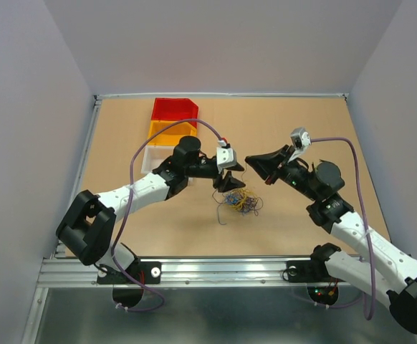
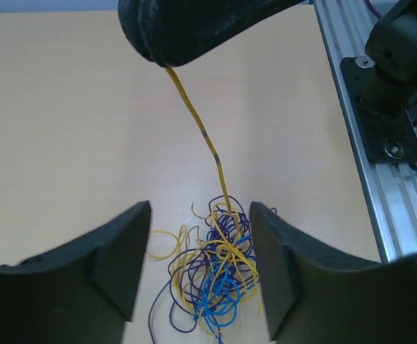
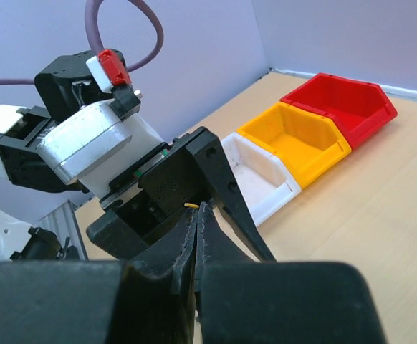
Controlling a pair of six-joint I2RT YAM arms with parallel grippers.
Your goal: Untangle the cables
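The cables (image 1: 241,202) lie in a small tangle of yellow, purple and blue wires (image 2: 219,265) near the middle of the table. My left gripper (image 1: 230,184) hangs over them, open, its two black fingers (image 2: 122,261) well above the clump. One yellow cable (image 2: 198,122) runs taut from the clump up to my right gripper (image 2: 167,50). The right gripper (image 3: 198,208) is shut on that cable, and its yellow tip (image 3: 190,206) pokes out between the pressed fingertips. In the top view the right gripper (image 1: 250,159) sits just behind and to the right of the clump.
Three bins stand in a row at the back left: red (image 1: 174,111), orange (image 1: 171,132) and white (image 1: 155,156). The aluminium rail (image 2: 380,193) with the arm bases runs along the near edge. The two grippers are very close to each other.
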